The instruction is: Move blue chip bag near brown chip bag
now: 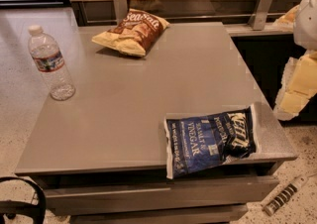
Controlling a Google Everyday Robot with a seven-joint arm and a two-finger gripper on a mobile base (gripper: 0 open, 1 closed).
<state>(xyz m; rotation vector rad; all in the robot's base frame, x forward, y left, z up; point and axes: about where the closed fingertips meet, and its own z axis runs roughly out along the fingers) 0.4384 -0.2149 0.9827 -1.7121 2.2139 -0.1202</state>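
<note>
The blue chip bag (210, 140) lies flat at the front right of the grey table (133, 104), its left end hanging a little over the front edge. The brown chip bag (132, 31) lies at the back of the table, left of centre, far from the blue bag. My arm (298, 82) shows as white and pale-yellow parts at the right edge. My gripper (285, 196) is the pale-yellow part at the right edge. It is right of the blue bag and touches nothing.
A clear plastic water bottle (49, 63) stands upright near the table's left edge. A wood-panelled wall with metal brackets (119, 2) runs behind the table. A dark curved object (25, 200) sits at the bottom left, on the speckled floor.
</note>
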